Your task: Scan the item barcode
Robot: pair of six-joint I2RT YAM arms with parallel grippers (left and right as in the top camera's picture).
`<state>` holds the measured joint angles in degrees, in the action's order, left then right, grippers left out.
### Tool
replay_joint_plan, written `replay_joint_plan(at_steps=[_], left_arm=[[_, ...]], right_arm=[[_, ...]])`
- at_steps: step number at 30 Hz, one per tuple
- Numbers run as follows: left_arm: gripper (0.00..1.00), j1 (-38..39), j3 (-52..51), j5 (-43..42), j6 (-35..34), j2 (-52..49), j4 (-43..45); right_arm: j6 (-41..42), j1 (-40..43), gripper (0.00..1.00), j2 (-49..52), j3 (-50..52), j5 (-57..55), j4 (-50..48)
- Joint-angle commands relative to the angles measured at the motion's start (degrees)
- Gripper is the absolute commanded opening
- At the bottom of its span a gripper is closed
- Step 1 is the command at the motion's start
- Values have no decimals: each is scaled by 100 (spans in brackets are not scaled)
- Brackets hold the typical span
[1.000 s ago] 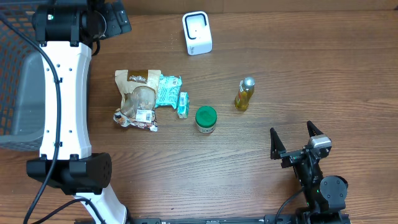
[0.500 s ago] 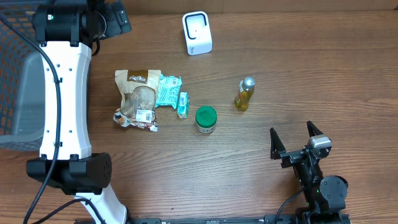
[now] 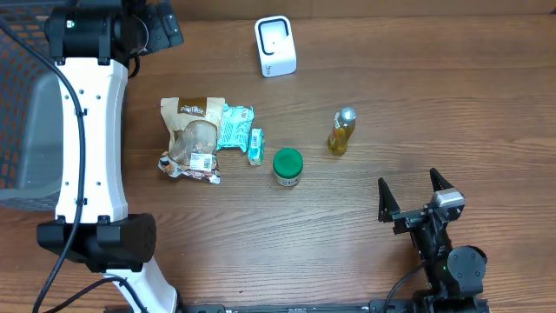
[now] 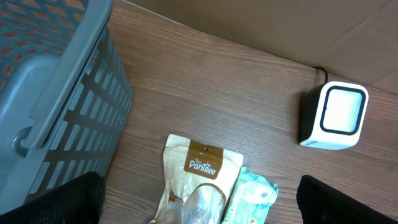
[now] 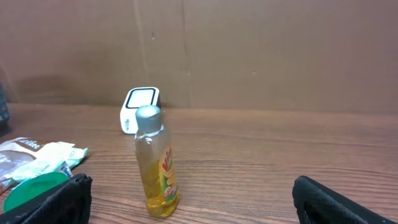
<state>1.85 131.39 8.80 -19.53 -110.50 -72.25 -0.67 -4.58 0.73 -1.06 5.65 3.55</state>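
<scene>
The left claw (image 4: pixel 199 182) and right claw (image 3: pixel 407 179) are held apart, empty. The bottle (image 3: pixel 341 132) is best gripped mid-body, with its label left uncovered for the scanner (image 3: pixel 275 46).

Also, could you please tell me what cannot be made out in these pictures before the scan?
Too small to read: the print on the yellow bottle and the PanTree pouch, in the overhead view.
Green-lidded jar: overhead shows only its lid and part of its side; the right wrist view cuts it off at the bottom-left corner.
Basket: its inside is mostly cut off by the frame edge in the overhead and left wrist views.
</scene>
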Motion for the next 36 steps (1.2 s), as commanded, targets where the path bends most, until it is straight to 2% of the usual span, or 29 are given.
replay_joint_plan(at_steps=[1, 7, 12, 17, 21, 30, 36], left_arm=[[100, 7, 109, 15, -17, 35, 4], [100, 7, 109, 15, -17, 35, 4], [100, 7, 109, 15, -20, 35, 4], [100, 7, 109, 15, -17, 35, 4], [100, 7, 109, 15, -20, 35, 4], [99, 7, 109, 15, -20, 35, 4], [100, 7, 109, 15, -17, 35, 4]], right_arm=[[-26, 11, 100, -57, 61, -85, -13], [-11, 11, 100, -57, 61, -46, 24], [662, 11, 100, -57, 57, 363, 31], [737, 11, 100, -57, -48, 778, 63], [1110, 11, 100, -57, -422, 807, 271], [1113, 15, 100, 90, -2271, 551, 1698], [1115, 15, 100, 831, -3790, 669, 2520]])
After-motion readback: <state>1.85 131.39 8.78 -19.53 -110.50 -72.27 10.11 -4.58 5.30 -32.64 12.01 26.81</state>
